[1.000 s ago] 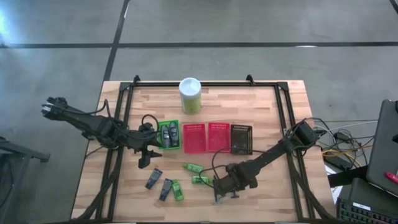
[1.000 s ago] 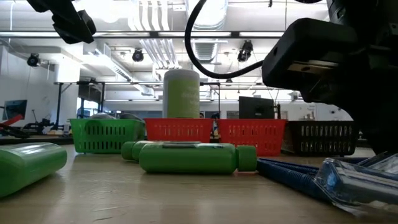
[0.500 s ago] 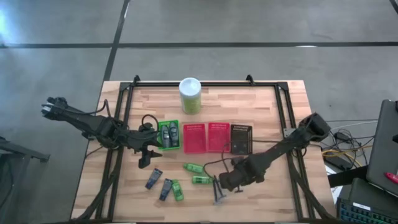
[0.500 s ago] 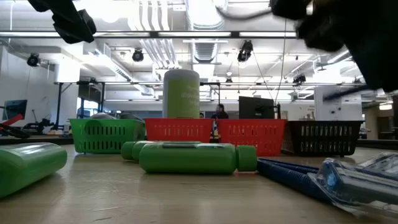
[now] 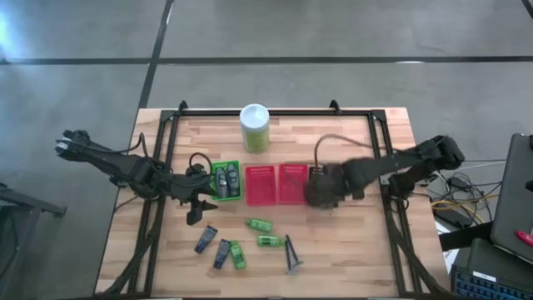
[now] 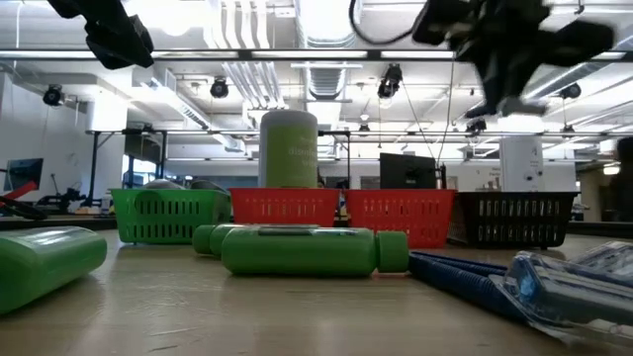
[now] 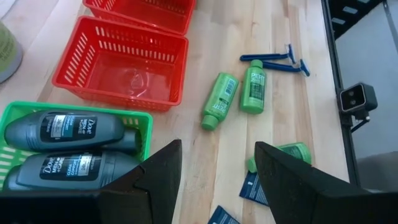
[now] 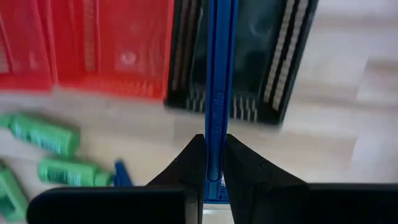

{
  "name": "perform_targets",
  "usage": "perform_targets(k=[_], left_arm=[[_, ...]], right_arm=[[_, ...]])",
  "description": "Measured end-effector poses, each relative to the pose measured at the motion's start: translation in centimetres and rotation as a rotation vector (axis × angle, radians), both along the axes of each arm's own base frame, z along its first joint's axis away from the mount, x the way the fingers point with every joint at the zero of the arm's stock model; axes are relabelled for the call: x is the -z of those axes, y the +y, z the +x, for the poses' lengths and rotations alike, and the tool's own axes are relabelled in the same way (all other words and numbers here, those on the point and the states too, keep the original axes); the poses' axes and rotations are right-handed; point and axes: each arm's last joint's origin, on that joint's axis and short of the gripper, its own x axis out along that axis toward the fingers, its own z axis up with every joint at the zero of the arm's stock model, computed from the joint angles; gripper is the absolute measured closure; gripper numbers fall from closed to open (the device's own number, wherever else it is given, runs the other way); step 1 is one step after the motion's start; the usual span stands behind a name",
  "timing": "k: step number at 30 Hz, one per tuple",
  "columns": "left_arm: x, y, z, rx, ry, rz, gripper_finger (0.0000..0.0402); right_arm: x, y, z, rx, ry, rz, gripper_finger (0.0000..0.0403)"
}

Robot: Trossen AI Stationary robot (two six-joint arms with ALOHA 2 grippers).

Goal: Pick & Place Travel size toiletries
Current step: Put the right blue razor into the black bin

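1. My right gripper [image 8: 212,163] has its jaws pinching a blue razor [image 8: 217,87] by the handle (the head end is hidden below my fingers), and I hold it in the air above the black basket [image 8: 289,59].
2. From overhead, my right arm reaches in from the right edge of the bench [image 5: 350,250], its gripper [image 5: 321,190] blurred over the black basket [image 5: 323,185] at the right end of the basket row.
3. I judge this the carry step: the razor is lifted and near its drop spot. The next move calls for lowering it so its length lies along the basket, then letting go; held crosswise it could catch on the rim.
4. My left gripper [image 7: 217,168] waits with jaws spread and empty, just beside the green basket [image 7: 15,115], which holds two dark grey bottles [image 7: 74,127].
5. On the bench, loose: two green mini bottles [image 7: 239,96] side by side, two more blue razors [image 7: 273,61] near them, a third green bottle [image 7: 283,154] and dark sachets [image 5: 213,246] closer to my left arm.
6. The two red baskets [image 5: 275,184] look empty of toiletries. The tall green canister [image 5: 255,127] stands behind the row, well apart from my work.
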Motion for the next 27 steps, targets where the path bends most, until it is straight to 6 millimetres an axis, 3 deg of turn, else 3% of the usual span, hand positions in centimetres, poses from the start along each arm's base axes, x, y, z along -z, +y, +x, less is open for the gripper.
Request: perform_targets(k=[4, 9, 20, 27], left_arm=[[0.0, 0.0, 0.0, -0.039, 0.002, -0.036, 0.0195], [-0.5, 0.1, -0.3, -0.075, -0.020, -0.088, 0.0195], [-3.5, 0.4, -0.6, -0.129, -0.154, -0.122, 0.0195], [-4.1, 0.7, -0.6, -0.143, -0.175, -0.117, 0.0195]], right_arm=[[0.9, -3.4, 0.4, -0.021, 0.013, 0.010, 0.0369], [2.9, -5.6, 1.0, -0.049, -0.034, 0.042, 0.0369], [7.3, -5.7, -0.1, -0.048, -0.014, 0.114, 0.0369], [8.5, -5.8, -0.4, -0.099, -0.034, 0.108, 0.0365]])
